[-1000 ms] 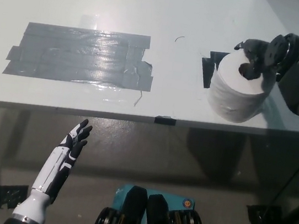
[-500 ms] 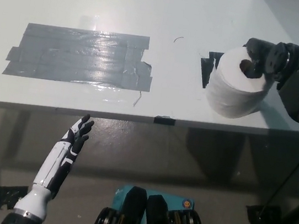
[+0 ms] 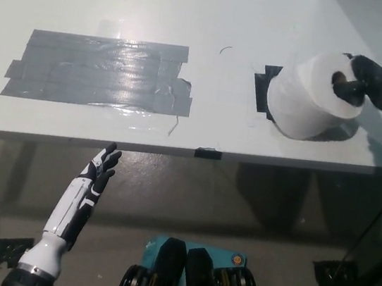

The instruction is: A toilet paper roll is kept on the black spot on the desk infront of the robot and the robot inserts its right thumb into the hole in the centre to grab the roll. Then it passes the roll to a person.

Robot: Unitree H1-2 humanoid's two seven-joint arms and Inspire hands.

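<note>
Your right hand point(image 3: 371, 79) has its thumb hooked into the core of the single toilet paper roll point(image 3: 311, 96), tipped above the black spot point(image 3: 262, 89) with its hole facing right. Left hand point(image 3: 98, 172) is held in front of the desk point(image 3: 195, 8), fingers loosely spread.

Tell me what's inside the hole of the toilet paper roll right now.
A finger of the black right hand goes into the centre hole of the toilet paper roll. How deep it reaches is hidden by the roll. The white left hand is held open in front of the desk edge.
</note>
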